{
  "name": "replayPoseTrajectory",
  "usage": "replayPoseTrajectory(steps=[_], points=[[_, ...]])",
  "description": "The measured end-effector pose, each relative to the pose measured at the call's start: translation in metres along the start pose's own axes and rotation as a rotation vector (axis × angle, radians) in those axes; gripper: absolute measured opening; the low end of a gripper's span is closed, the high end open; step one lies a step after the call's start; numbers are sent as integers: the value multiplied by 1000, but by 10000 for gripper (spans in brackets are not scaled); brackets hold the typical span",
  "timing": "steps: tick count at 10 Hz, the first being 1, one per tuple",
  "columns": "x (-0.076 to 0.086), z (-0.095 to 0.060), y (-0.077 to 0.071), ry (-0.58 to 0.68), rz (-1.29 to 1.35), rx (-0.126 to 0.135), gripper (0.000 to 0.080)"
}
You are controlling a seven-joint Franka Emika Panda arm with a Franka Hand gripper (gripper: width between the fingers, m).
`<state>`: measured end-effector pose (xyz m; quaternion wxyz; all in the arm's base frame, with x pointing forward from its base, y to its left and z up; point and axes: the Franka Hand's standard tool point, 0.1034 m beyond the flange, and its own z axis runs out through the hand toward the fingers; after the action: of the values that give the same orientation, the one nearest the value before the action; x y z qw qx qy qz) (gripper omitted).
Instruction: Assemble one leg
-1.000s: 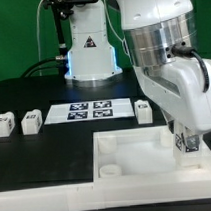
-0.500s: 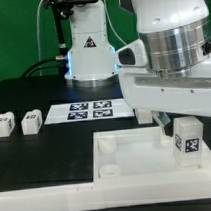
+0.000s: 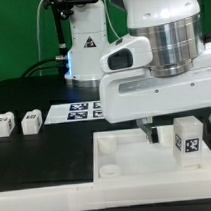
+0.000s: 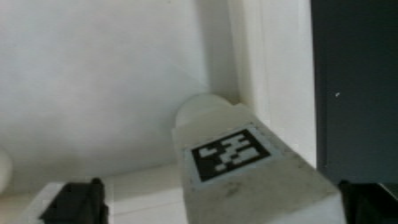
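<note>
One leg point(image 3: 186, 136), a white block with a black-and-white tag, stands upright on the white tray-like top point(image 3: 136, 154) near its corner on the exterior view's right. My gripper point(image 3: 152, 132) hangs over this leg and holds nothing. In the wrist view the leg point(image 4: 231, 160) lies between my two dark fingertips point(image 4: 75, 203), which stand wide apart and clear of it; the gripper point(image 4: 222, 206) is open. Two more legs point(image 3: 4, 123) point(image 3: 31, 120) lie on the black table at the exterior view's left.
The marker board point(image 3: 86, 111) lies on the table behind the top. The top has a round corner hole point(image 3: 110, 169) at its near corner on the exterior view's left. The robot base point(image 3: 88, 49) stands at the back. My arm hides the table behind the top's right side.
My gripper has let go of the leg. The leg stays standing on the top. My arm now covers the leg that lay beside the marker board.
</note>
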<state>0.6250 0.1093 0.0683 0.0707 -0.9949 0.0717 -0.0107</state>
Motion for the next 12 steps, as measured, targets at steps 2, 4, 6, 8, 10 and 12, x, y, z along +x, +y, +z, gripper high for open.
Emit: replayPoseTrajectory(steps=[2, 4, 6, 8, 10, 12], points=[[-1, 1, 0, -3, 35, 1, 470], [-1, 1, -1, -4, 154, 6, 288], [-1, 1, 0, -5, 351, 8, 288], [1, 1, -1, -18, 809, 5, 288], [1, 2, -1, -15, 1161, 6, 289], [2, 2, 1, -26, 1302, 20, 290]])
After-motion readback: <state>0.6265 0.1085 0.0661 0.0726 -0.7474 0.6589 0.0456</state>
